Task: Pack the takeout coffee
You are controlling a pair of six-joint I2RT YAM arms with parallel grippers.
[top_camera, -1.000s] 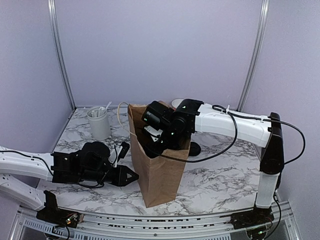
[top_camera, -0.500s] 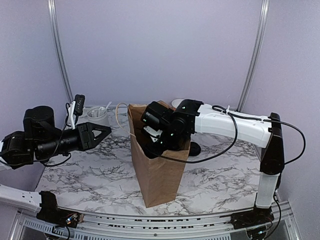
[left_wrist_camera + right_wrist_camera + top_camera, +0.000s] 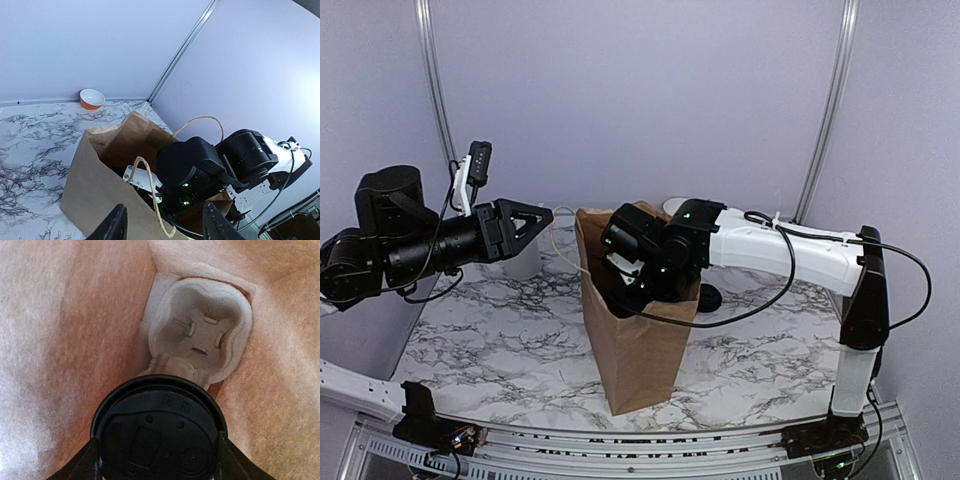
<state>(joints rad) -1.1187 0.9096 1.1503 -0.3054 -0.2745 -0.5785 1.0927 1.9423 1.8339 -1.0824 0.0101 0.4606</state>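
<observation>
1. The left hand (image 3: 535,222) hangs high over the left side of the white, grey-veined marbled worktop (image 3: 520,340) and points right toward the bag. Its two black fingers (image 3: 116,226) stand wide apart with a twine handle of the bag between them, and the hand is well apart from the coffee.
2. Just behind that hand, a tall grey-white canister (image 3: 523,260) stands at the far left, largely hidden.
3. In the middle stands an upright brown paper bag (image 3: 640,350) with twine handles, its mouth open.
4. The right hand (image 3: 157,465) reaches into the bag from the right, and the bag hides its fingers in the top view. Its fingers press on either side of the takeout coffee cup (image 3: 157,432), which is inside the bag. Only the cup's round black plastic lid shows.
5. Beyond the lid, at the bag's bottom, lies a pale moulded pulp cup carrier (image 3: 200,335), one socket facing up.
6. Just right of the bag, a low round black disc (image 3: 708,298) lies on the worktop.
7. A small orange-and-white bowl (image 3: 92,98) sits against the far wall.
</observation>
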